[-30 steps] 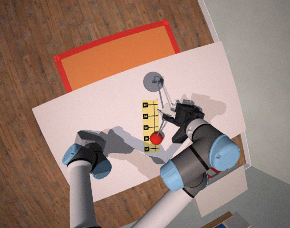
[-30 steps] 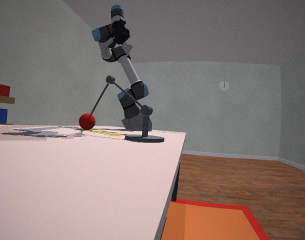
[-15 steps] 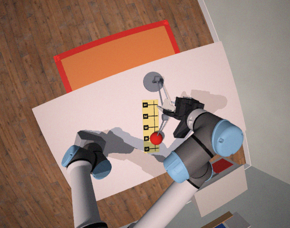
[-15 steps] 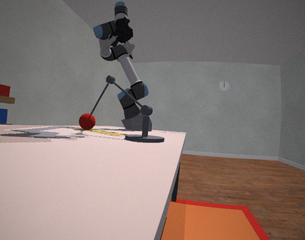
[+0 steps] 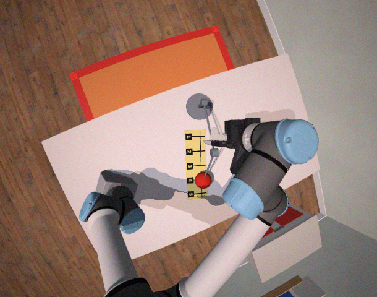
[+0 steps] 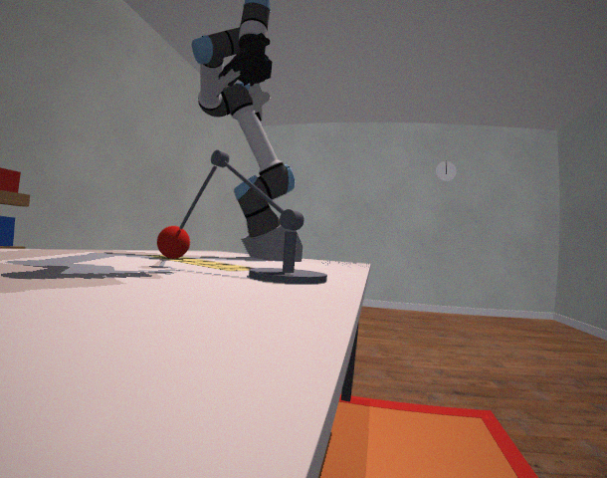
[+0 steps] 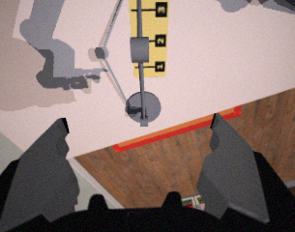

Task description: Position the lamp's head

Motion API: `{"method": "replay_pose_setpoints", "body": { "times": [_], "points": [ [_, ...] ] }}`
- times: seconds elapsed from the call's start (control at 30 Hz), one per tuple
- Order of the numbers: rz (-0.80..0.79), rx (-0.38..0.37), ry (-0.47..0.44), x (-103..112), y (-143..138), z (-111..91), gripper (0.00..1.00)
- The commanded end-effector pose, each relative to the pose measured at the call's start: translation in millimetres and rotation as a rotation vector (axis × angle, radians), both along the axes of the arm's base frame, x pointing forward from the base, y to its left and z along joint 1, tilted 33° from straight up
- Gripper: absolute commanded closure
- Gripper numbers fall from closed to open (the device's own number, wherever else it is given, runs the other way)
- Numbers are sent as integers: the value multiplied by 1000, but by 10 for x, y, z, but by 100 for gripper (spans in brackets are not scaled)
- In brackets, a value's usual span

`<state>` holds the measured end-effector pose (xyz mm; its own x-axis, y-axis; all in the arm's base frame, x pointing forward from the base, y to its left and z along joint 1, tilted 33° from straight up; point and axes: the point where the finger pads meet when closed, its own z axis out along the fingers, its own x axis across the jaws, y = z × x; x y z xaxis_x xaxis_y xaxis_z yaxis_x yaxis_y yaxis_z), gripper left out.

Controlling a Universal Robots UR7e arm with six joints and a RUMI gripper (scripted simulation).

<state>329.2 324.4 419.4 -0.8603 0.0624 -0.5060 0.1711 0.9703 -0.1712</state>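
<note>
The lamp stands on a grey round base (image 5: 199,106) on the white bench. Its thin arms rise to an elbow (image 6: 220,157) and drop to the red ball head (image 5: 203,179). From above, the head lies on the yellow numbered strip (image 5: 196,164), about at mark 4. In the side view the head (image 6: 173,241) hangs very low, at or just above the bench. My gripper (image 5: 215,139) (image 6: 250,59) is open and empty, high above the lamp. The wrist view looks down between the fingers at the base (image 7: 143,106) and marks 1 to 3 (image 7: 148,41).
An orange mat with a red border (image 5: 150,72) lies on the wooden floor beyond the bench's far edge. My arm's base (image 5: 114,185) is mounted on the bench left of the strip. A shelf with red and blue boxes (image 6: 3,205) hangs on the wall.
</note>
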Motion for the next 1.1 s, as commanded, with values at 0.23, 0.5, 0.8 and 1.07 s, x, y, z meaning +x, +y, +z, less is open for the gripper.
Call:
{"method": "replay_pose_setpoints", "body": {
  "times": [0.23, 0.5, 0.8, 1.07],
  "points": [
    [-5, -17, 4, 187, -62, -322, 0],
    [-5, -17, 4, 263, -97, -456, 0],
    [-5, -17, 4, 359, -152, -629, 0],
    [-5, -17, 4, 427, -188, -750, 0]
  ]
}}
